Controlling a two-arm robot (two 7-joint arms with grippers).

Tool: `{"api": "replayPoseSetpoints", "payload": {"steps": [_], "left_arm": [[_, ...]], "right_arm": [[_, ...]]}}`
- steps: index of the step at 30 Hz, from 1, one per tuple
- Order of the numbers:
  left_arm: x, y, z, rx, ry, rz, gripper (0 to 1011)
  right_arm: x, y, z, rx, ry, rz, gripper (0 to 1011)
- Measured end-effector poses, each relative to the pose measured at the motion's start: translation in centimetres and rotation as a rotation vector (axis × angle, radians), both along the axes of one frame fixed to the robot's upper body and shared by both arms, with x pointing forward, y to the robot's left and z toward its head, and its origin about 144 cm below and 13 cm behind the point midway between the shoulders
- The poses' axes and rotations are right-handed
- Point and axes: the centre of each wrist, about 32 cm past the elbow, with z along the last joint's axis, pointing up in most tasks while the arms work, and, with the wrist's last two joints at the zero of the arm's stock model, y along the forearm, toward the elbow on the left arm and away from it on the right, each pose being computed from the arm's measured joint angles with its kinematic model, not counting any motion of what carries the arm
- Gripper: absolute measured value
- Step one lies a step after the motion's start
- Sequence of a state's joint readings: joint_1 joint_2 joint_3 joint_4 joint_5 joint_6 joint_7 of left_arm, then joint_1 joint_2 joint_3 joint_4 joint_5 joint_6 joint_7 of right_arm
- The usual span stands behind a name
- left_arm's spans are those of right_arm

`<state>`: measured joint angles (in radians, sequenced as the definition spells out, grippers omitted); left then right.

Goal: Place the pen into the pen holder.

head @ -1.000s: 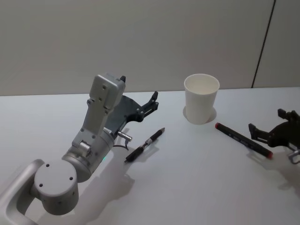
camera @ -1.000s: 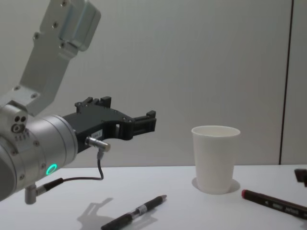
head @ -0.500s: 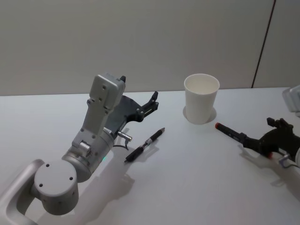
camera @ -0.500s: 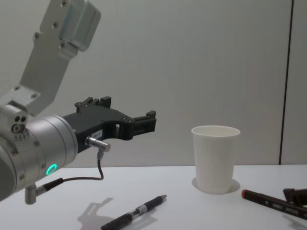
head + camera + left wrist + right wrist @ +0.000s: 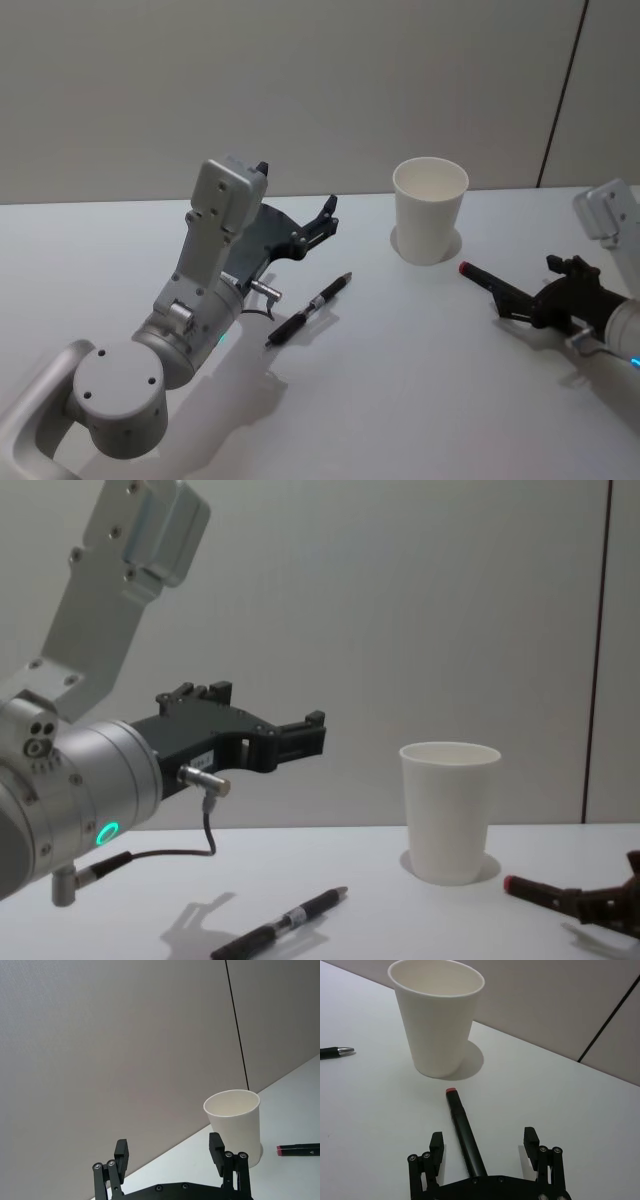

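Note:
The pen holder, a white paper cup (image 5: 430, 212) (image 5: 437, 1015) (image 5: 449, 810) (image 5: 234, 1125), stands upright at the back centre of the table. A black pen with a red end (image 5: 480, 277) (image 5: 462, 1125) (image 5: 535, 891) lies to its right, red end toward the cup. My right gripper (image 5: 527, 283) (image 5: 483, 1141) is open low over this pen's rear half, one finger on each side. A second pen, a black ballpoint (image 5: 310, 307) (image 5: 285, 925), lies left of centre. My left gripper (image 5: 296, 188) (image 5: 168, 1150) hangs open above the table, behind the ballpoint.
The white table (image 5: 400, 380) has bare room in front of the cup and between the two pens. A grey wall (image 5: 300, 80) rises right behind the table's far edge. The left arm's large silver joints (image 5: 120, 390) fill the near left.
My right gripper has come in from the right edge toward the cup and now straddles the red-ended pen. The left arm, the cup and both pens have stayed put.

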<state>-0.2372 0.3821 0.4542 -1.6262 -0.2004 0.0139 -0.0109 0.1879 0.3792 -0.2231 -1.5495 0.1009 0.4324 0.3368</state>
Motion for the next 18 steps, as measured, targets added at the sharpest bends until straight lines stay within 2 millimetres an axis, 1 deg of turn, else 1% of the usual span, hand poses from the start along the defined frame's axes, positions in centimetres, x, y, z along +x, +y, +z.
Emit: {"api": "replayPoseSetpoints", "payload": {"steps": [6,18], "left_arm": [[0.0,0.0,0.0,0.0,0.0,0.0,1001],[0.0,0.0,0.0,0.0,0.0,0.0,1001]], "right_arm": [[0.7,0.6,-0.4,0.0,0.01,0.015,1002],[1.1,1.2,-1.1,0.009,0.028,0.024,1002]]}}
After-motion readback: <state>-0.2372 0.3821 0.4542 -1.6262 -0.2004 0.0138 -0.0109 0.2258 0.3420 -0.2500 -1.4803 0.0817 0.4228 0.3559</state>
